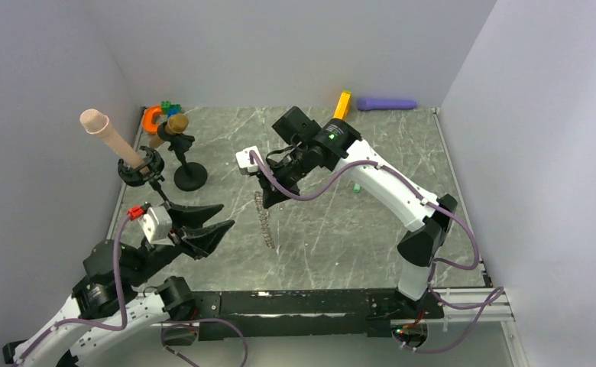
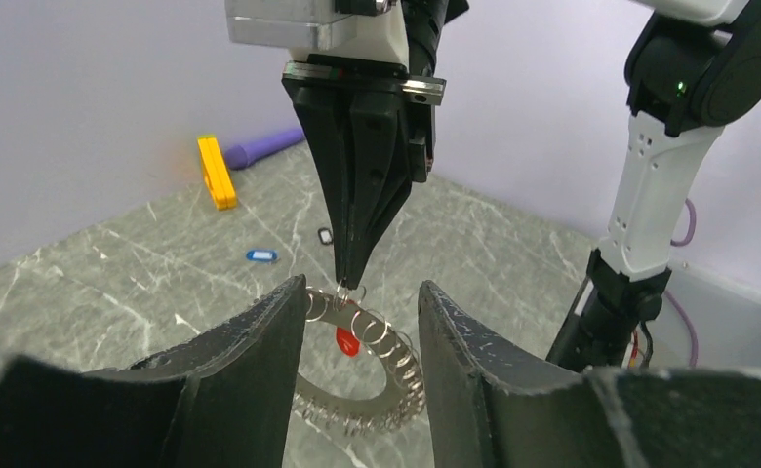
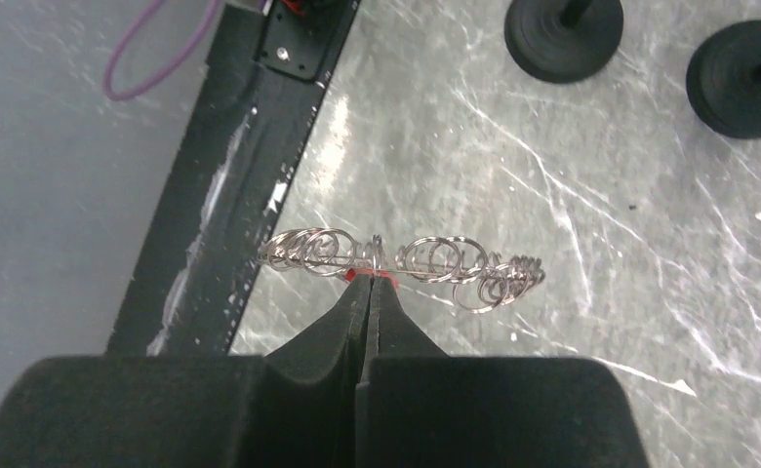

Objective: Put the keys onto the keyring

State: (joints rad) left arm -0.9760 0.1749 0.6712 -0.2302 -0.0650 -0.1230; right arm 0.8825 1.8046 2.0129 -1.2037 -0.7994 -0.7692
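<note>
Silver links sit pinched in the fully closed tips of the right gripper (image 3: 369,283): the keyring (image 3: 406,258) hangs limp in the air above the table (image 1: 356,245), a red key (image 2: 346,341) threaded on. The left gripper (image 2: 362,291) stands half open, facing the loop, holding nothing. Light, floppy and probably slippery, the chain is best gripped edge-on at one link; the blue key (image 2: 260,255) lies on the table beyond

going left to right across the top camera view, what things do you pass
beige cylinder -> round black stand base -> keyring, hanging above the table -> orange block -> purple cylinder
</note>
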